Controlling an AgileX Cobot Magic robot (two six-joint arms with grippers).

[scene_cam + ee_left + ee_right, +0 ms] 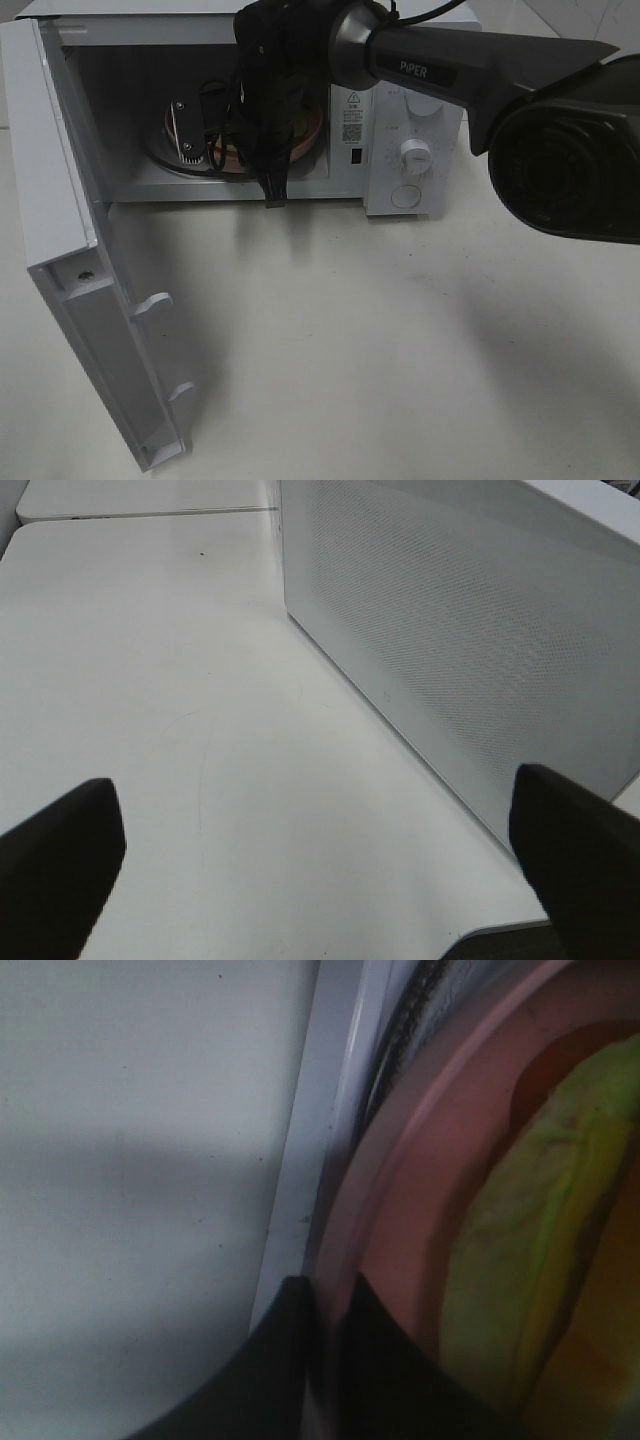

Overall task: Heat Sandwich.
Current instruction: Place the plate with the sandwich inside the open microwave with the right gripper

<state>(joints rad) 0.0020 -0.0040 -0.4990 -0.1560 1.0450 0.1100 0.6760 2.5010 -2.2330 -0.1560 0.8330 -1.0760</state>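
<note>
The sandwich (530, 1260) shows its pale yellow-green filling in the right wrist view, lying on the round pink plate (420, 1210). My right gripper (325, 1310) is shut on the plate's rim, one dark finger on each side of it. From the high camera, the right gripper (235, 150) reaches into the open white microwave (400, 190), and the plate (312, 135) sits inside on the turntable. The arm hides the sandwich there. My left gripper (320, 880) is open over the table with nothing between its fingers.
The microwave door (90, 330) swings out to the left, towards the front of the white table (400, 350). Its control knob (415, 153) is on the right panel. Beside the left gripper stands the microwave's perforated side wall (480, 630).
</note>
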